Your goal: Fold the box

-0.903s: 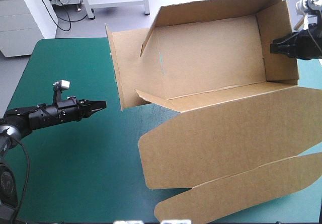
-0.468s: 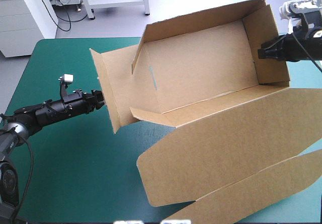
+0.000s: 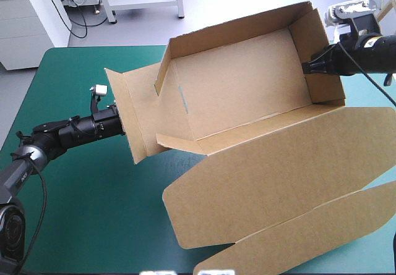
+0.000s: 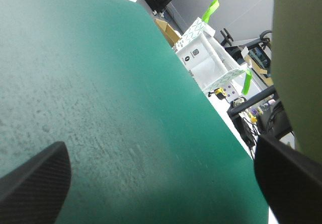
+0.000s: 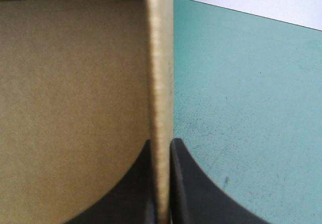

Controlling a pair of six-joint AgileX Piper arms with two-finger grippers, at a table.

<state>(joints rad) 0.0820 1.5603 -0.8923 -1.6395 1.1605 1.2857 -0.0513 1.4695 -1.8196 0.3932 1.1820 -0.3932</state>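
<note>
The brown box (image 3: 241, 83) stands as an open tray, tilted, with its walls raised. Its lid (image 3: 272, 176) lies flat toward the table's front right. My right gripper (image 3: 309, 67) is shut on the top edge of the box's right end wall (image 5: 158, 83), one black finger on each side (image 5: 162, 143). My left gripper (image 3: 119, 122) sits right against the outside of the left end flap (image 3: 127, 111), which hides its tips from above. In the left wrist view its fingers (image 4: 35, 183) stand wide apart over the teal-green cover, open (image 4: 161, 143), with the flap's board (image 4: 299, 58) beside one finger.
Bare teal-green cover (image 3: 93, 194) lies left of and in front of the box, under the left arm. The lid's long tapered panel (image 3: 309, 241) reaches the table's front right edge. The box's far wall overhangs the table's far edge.
The right gripper has dragged the box leftward by its end wall. The left gripper has opened and moved forward until it reached the left end flap.
</note>
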